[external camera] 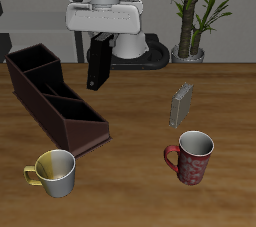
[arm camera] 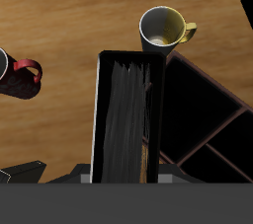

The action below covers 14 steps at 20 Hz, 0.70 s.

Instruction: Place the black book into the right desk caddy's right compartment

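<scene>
Wooden tabletop (external camera: 130,121) is spanning the exterior frame, carrying a yellow-white mug (external camera: 55,171) and a red mug (external camera: 192,157) at the bottom. Higher, the right desk caddy (external camera: 55,99) is sitting at left. Above it, the gripper (external camera: 100,43) is hanging with fingers clamped on the black book (external camera: 98,65), which is dangling below them, airborne.

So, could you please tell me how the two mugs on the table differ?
The yellow mug is pale outside with a yellow rim and handle; the red mug is dark red and patterned. The yellow mug stands just past the caddy's low end, while the red mug stands apart from it, nearer the grey book. Their handles point the same way, toward the left side of the exterior frame. Both stand upright, look empty and are similar in size.
</scene>
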Available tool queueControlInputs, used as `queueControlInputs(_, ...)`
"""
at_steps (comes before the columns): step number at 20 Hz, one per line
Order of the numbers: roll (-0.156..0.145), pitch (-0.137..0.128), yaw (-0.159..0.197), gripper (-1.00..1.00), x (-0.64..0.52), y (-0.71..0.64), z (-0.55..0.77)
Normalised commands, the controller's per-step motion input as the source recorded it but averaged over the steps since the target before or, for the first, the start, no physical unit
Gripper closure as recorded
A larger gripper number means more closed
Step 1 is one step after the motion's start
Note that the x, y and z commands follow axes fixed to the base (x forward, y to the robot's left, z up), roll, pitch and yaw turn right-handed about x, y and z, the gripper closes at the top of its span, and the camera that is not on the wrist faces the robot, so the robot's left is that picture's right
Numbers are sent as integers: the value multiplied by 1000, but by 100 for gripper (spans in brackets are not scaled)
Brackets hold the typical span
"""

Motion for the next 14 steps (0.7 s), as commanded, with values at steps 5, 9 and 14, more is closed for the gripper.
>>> queueControlInputs(5,-42,-46,4,100,-347,-367,232)
queueControlInputs(9,-15,-2,-23,100,-218,-168,75)
queueControlInputs(14,-8,-4,-1,100,-240,-186,36)
